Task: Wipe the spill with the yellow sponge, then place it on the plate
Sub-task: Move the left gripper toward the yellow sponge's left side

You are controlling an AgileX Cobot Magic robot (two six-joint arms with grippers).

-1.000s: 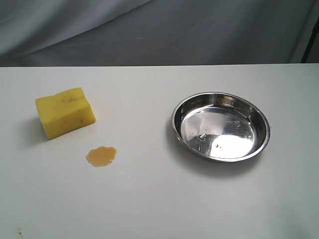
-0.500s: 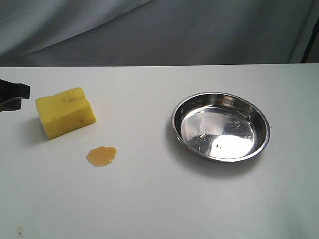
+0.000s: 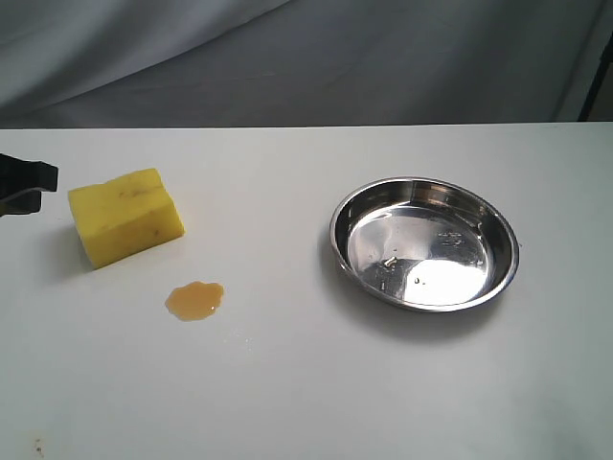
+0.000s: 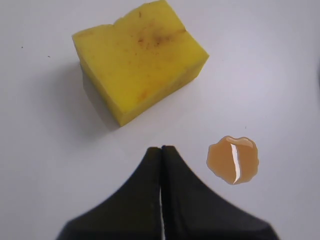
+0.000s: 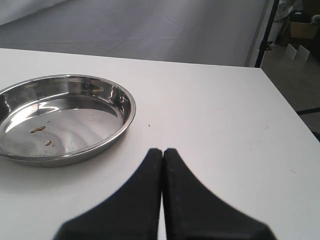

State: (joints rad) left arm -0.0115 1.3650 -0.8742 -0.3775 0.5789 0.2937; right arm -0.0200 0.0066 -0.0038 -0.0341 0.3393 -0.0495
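A smooth matte white counter (image 3: 287,402) fills the scene, with creased grey cloth (image 3: 383,57) hanging behind its far edge. On the left lies the yellow sponge (image 3: 124,216), a thick porous foam block flecked brown; the glossy, lobed amber spill (image 3: 194,300) sits just nearer, and the round shiny steel plate (image 3: 450,278) well to the right. The black tapered left hand (image 4: 161,148) is clenched on nothing just left of the sponge, and the right hand (image 5: 163,150) is clenched empty, apart from the plate.
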